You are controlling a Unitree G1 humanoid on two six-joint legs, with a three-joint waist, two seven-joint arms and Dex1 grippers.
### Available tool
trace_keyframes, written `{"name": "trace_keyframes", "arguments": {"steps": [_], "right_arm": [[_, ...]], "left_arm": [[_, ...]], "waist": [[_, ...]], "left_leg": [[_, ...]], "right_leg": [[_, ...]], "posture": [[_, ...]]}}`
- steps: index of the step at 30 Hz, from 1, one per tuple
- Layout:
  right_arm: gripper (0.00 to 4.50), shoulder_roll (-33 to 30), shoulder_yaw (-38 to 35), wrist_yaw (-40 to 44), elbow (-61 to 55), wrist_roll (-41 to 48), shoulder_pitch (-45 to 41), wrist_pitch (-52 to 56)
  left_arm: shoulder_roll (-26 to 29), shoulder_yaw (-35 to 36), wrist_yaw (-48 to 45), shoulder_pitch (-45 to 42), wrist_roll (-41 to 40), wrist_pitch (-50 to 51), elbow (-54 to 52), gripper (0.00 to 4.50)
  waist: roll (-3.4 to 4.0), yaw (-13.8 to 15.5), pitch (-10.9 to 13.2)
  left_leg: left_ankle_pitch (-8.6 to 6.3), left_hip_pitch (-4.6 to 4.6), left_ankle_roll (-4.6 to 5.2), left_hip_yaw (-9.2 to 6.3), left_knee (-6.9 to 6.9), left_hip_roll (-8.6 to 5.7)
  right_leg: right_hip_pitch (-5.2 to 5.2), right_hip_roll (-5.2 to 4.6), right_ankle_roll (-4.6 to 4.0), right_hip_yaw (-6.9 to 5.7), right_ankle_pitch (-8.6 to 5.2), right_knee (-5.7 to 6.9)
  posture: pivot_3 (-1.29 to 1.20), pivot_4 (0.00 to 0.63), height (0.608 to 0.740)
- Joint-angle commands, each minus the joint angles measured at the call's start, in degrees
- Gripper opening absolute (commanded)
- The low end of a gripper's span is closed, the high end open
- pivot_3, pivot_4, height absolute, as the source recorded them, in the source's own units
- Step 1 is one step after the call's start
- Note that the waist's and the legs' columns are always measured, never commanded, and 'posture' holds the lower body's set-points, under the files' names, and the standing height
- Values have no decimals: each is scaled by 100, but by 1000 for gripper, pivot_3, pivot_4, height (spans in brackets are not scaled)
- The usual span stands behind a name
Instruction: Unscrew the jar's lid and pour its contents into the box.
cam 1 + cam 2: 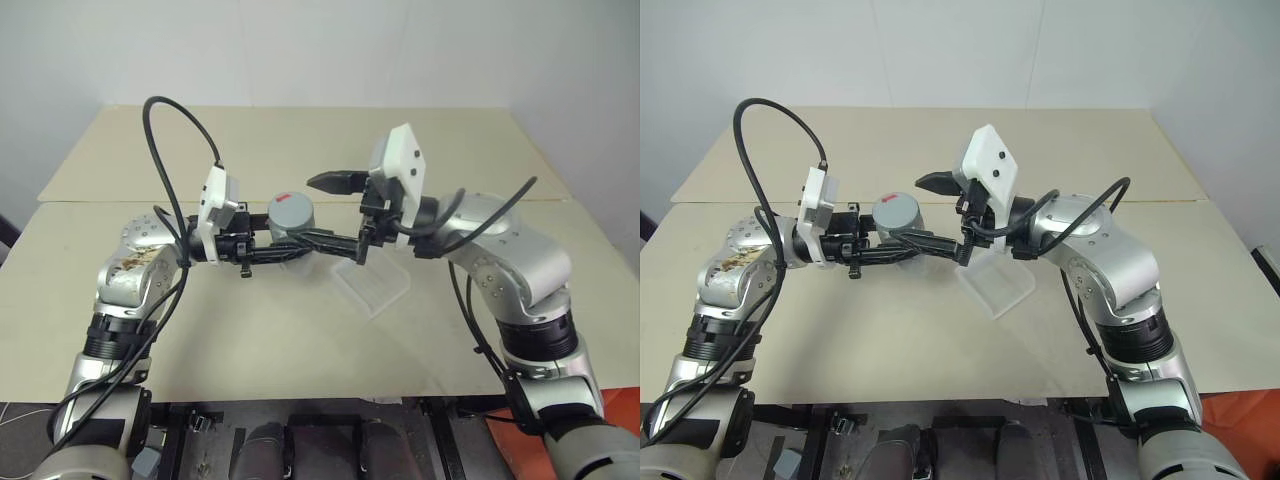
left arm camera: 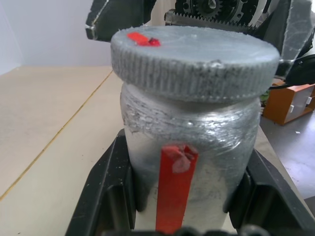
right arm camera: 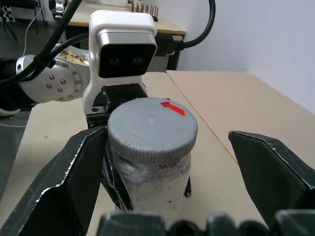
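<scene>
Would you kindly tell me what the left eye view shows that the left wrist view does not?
The left eye view alone has the box on the table, beneath the open right gripper. The left wrist view alone has the red strip down the jar's wall. Both share the jar held in the left gripper and its lid, still on.

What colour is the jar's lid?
Grey, with a small red mark on top; the lid shows best in the right wrist view.
</scene>
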Motion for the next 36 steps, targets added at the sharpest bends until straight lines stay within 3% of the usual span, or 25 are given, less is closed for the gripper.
{"name": "trace_keyframes", "arguments": {"steps": [1, 9, 18, 36], "right_arm": [[4438, -183, -519, -194, 23, -57, 45, 3], [4438, -286, -596, -173, 27, 3, 109, -3], [4438, -551, -563, 454, -301, 327, 367, -65], [4438, 418, 33, -25, -8, 172, -203, 99]], "left_arm": [[36, 36, -146, -74, -114, -34, -177, 1915], [39, 47, -155, -50, -106, -44, -187, 1915], [16, 76, -75, 9, -89, -62, -237, 1915], [-52, 21, -8, 61, -81, -28, -384, 1915]], "waist": [[0, 2, 0], [0, 1, 0], [0, 2, 0], [0, 1, 0]], "left_leg": [[0, 0, 0, 0, 0, 0], [0, 0, 0, 0, 0, 0], [-1, 0, 2, 0, 0, 0], [0, 0, 0, 0, 1, -1]], "right_leg": [[0, 0, 0, 0, 0, 0], [-1, 0, 0, 1, 0, -3], [0, 0, 0, 1, 0, -5], [0, 0, 0, 1, 0, 2]], "posture": [[0, 150, 740], [0, 150, 740], [0, 150, 740], [0, 150, 740]]}}
